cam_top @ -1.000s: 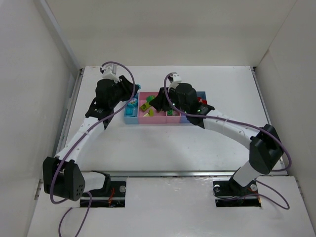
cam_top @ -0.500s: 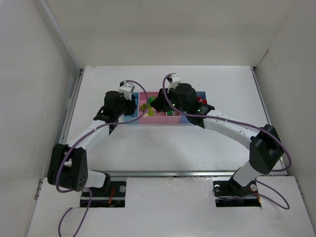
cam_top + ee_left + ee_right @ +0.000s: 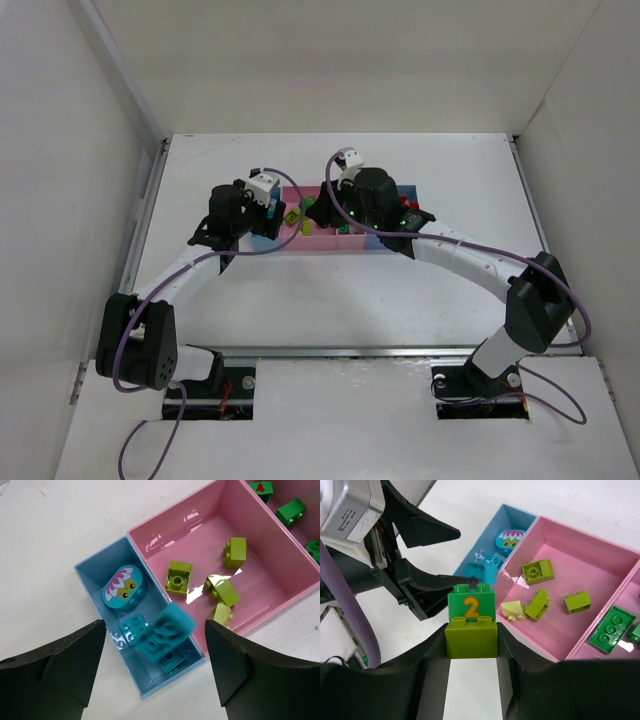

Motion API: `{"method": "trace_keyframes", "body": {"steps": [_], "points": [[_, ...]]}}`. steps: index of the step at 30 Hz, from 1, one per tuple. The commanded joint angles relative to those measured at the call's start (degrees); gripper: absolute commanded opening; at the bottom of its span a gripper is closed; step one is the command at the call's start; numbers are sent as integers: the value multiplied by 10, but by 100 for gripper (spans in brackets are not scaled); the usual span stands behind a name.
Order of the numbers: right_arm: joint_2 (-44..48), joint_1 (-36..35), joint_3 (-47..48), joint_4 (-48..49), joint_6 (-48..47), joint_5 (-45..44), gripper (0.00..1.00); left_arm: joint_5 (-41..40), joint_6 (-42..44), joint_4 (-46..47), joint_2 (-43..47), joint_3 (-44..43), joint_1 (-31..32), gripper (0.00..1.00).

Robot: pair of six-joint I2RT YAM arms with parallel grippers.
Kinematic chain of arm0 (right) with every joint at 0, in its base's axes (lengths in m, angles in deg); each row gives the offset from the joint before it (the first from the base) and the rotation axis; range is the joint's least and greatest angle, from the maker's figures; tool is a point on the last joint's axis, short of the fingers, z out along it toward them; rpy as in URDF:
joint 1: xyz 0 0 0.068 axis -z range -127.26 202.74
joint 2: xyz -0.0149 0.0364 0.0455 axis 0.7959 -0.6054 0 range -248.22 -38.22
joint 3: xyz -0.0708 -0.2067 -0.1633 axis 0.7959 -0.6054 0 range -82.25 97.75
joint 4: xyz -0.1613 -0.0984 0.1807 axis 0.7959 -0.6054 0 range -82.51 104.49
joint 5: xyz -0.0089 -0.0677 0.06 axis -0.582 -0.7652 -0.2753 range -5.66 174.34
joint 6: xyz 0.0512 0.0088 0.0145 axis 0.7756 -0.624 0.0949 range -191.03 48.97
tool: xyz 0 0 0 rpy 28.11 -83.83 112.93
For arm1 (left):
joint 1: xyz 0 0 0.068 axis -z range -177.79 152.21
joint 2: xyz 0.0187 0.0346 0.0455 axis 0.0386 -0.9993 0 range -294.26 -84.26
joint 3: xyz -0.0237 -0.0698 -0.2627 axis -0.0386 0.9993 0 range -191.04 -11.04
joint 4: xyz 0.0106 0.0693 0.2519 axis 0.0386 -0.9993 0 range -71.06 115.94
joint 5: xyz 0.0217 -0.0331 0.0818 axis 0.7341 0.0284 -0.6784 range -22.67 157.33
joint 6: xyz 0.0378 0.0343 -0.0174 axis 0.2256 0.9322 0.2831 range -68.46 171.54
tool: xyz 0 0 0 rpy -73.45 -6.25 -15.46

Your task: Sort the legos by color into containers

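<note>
One blurred cyan brick (image 3: 172,624) shows tilted under the left gripper (image 3: 155,626), whose jaws stand wide apart w/ nothing clamped. Brick is over other cyan bricks at one end of the light blue bin (image 3: 97,575); can't tell if it rests on them. Rounded cyan piece (image 3: 122,586) w/ flower face lies at the other end. Next bin right, the wide pink bin (image 3: 200,535), holds four lime bricks (image 3: 178,577). Narrow pink bin (image 3: 630,595) beside it holds a green plate (image 3: 610,627). R side: right gripper (image 3: 471,642) has jaws clamped on a lime brick (image 3: 471,639) w/ a green "2" brick (image 3: 471,605) stacked on top, both held off the table.
</note>
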Motion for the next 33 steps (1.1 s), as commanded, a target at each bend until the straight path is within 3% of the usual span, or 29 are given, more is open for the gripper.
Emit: {"method": "trace_keyframes", "body": {"steps": [1,9,12,13,14,15,16,17,18,19,21,24,27,33], "points": [[24,0,30,2,-34,6,0,13,37,15,23,-17,-9,77],[36,0,35,-16,-46,1,0,20,24,-1,17,-39,-15,61],[42,0,35,-32,-81,27,0,115,60,-19,31,-58,-22,57],[47,0,35,-39,-96,38,0,160,88,-28,50,-63,-28,57],[47,0,35,-48,-136,49,0,271,177,-59,59,-63,-34,57],[47,0,35,-56,-157,71,0,332,245,-97,68,-74,-34,59],[52,0,40,-73,-177,80,0,386,325,-151,75,-84,-34,62],[52,0,41,-82,-214,88,0,427,409,-276,75,-96,-34,66],[59,0,41,-90,-232,96,0,490,546,-336,75,-123,-34,68],[59,0,41,-104,-246,101,0,512,595,-392,63,-140,-34,71],[65,-5,41,-118,-271,101,0,546,646,-516,20,-196,-28,71],[71,-25,41,-152,-322,101,0,553,813,-678,-20,-241,-22,71],[71,-51,23,-166,-357,95,0,530,909,-723,-26,-247,2,73],[97,-69,-18,-111,-410,102,0,524,921,-744,-26,-247,33,81]]}}
